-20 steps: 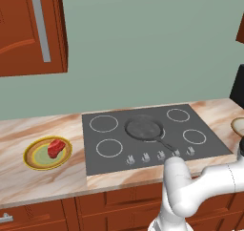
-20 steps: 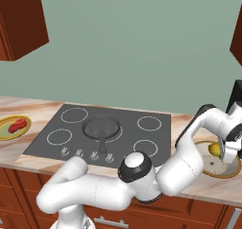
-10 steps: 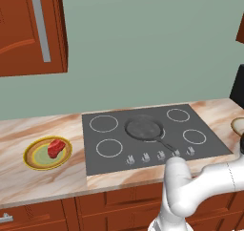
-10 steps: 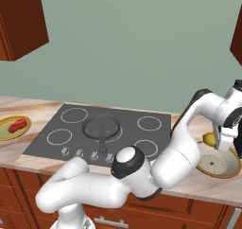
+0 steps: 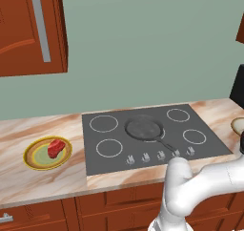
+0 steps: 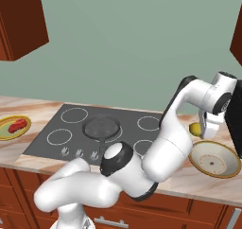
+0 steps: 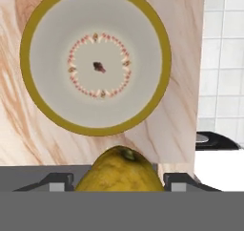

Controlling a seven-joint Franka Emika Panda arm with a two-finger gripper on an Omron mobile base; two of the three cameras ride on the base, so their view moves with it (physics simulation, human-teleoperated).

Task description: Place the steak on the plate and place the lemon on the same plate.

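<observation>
Two fingers of the gripper clasp the lemon, one on each flank of the fruit, and carry it in the air above the marble counter at the right end of the kitchen. In the hand view the lemon sits low and centred between the two dark finger tips, bulging up past them, with its small brownish stem end turned toward the pale dish beneath. Which way its long axis runs cannot be told from these views. From the right base view the yellow fruit shows just left of the white hand, above and to the left of the pale tan dish, clear of the dish and the counter.

Far off at the left end of the counter lies the plate, yellow-orange at the rim and pale green within. On it rests the steak, a bright red chunk placed right of the plate's centre, its longer side slanting up toward the right. Between plate and arm stretches the dark cooktop, with a grey frying pan on its middle, handle aimed at the knobs.
</observation>
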